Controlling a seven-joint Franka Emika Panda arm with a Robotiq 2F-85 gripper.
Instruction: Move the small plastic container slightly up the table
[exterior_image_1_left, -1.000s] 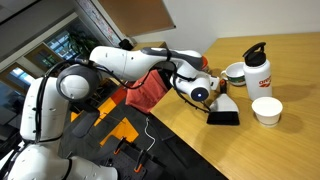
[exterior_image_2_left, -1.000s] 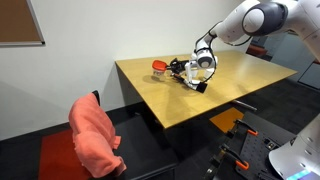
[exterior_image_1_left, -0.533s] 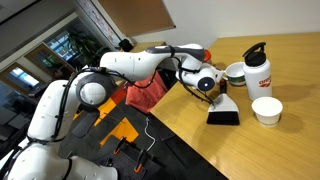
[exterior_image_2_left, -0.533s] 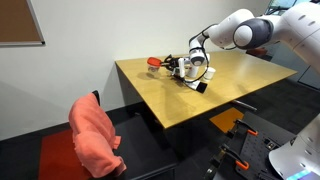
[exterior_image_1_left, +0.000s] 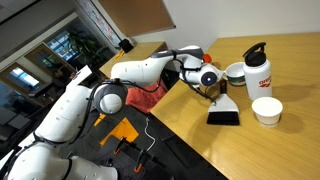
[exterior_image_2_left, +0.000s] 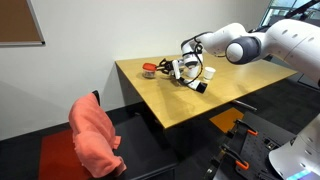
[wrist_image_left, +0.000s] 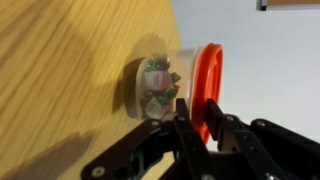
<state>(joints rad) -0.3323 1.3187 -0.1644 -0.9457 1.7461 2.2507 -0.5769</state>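
1 large table (exterior_image_2_left: 205, 108) with a light tan wooden top carries everything. 1 white robot arm (exterior_image_2_left: 268, 40) stretches across it, and in both exterior views it reaches toward the far side of the top. 1 pink cloth (exterior_image_2_left: 95, 135) hangs over a chair beside the table, off the top.

On the table stand 1 white bottle (exterior_image_1_left: 258, 70) with a red label and a dark cap, 1 flat white and black wedge-shaped object (exterior_image_1_left: 223, 113), 1 white bowl (exterior_image_1_left: 235, 72) just beside the bottle, and 1 white cup (exterior_image_1_left: 266, 110) in front of the bottle. These 4 things sit as a loose group.

The small plastic container (exterior_image_2_left: 148, 69) is apart from that group, near the table's far corner. In the wrist view it shows as 1 clear tub (wrist_image_left: 158, 86) with small coloured things inside and 1 orange-red lid; whether its base rests on the wood I cannot tell.

The pincer (wrist_image_left: 200, 112) is narrow, its 2 black fingers (wrist_image_left: 183, 122) closed on the rim of the orange-red lid, holding the container. In an exterior view the pincer (exterior_image_2_left: 168, 70) sits just beside the tub.
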